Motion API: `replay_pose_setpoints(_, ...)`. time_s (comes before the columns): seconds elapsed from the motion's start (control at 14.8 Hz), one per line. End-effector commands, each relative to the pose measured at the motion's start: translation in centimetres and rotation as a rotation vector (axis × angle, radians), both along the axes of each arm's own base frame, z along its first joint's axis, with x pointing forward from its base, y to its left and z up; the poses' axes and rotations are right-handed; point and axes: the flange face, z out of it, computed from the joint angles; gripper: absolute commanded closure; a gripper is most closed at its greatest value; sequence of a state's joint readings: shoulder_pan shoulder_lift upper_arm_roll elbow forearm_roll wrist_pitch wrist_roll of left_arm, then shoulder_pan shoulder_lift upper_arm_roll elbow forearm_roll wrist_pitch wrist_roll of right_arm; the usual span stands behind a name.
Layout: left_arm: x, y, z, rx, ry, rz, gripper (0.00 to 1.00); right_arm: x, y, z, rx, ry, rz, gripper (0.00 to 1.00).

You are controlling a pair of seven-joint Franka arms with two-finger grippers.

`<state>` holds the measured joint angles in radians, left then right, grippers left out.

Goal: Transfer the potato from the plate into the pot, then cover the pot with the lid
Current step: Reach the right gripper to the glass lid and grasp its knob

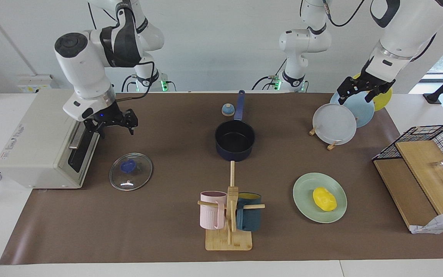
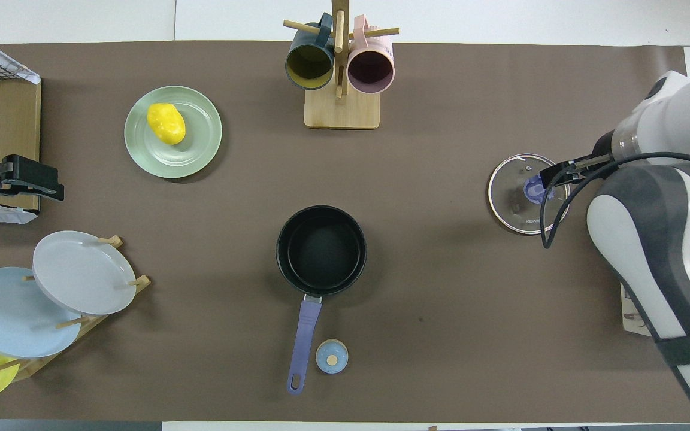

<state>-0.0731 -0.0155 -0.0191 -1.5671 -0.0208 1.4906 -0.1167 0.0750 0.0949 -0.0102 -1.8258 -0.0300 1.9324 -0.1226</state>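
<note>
The yellow potato point(image 1: 324, 199) point(image 2: 166, 123) lies on the mint-green plate point(image 1: 306, 204) point(image 2: 195, 149) toward the left arm's end of the table. The navy pot point(image 1: 235, 139) point(image 2: 321, 250) stands empty mid-table, with its handle pointing toward the robots. The glass lid point(image 1: 130, 171) point(image 2: 513, 197) lies flat on the mat toward the right arm's end. My left gripper point(image 1: 354, 99) point(image 2: 51, 185) is open and empty, raised by the plate rack. My right gripper point(image 1: 117, 132) point(image 2: 551, 178) is open and empty, raised over the lid's edge.
A wooden mug tree point(image 1: 229, 215) holds a pink and a dark blue mug, farther from the robots than the pot. A small bell point(image 1: 227, 110) sits beside the pot's handle. A plate rack point(image 1: 335, 124), a wire basket with boards point(image 1: 425, 154) and a white appliance point(image 1: 40, 142) stand at the table's ends.
</note>
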Motion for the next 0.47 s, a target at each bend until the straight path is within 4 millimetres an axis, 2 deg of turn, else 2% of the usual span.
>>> replay_pose_setpoints(0.0,-0.9,0.3,0.1,0.010,0.001,-0.006,0.00,0.6,-0.8,-4.6,0.023,0.002,0.033,0.00)
replay_pose_setpoints(0.14,-0.9,0.3,0.1,0.010,0.001,-0.006,0.00,-0.3,-0.5,-7.4,0.024,-0.030,0.060,0.00)
replay_pose_setpoints(0.41,-0.9,0.3,0.1,0.010,0.001,-0.007,0.00,-0.2,-1.1,-10.1,0.023,-0.030,0.051,0.00)
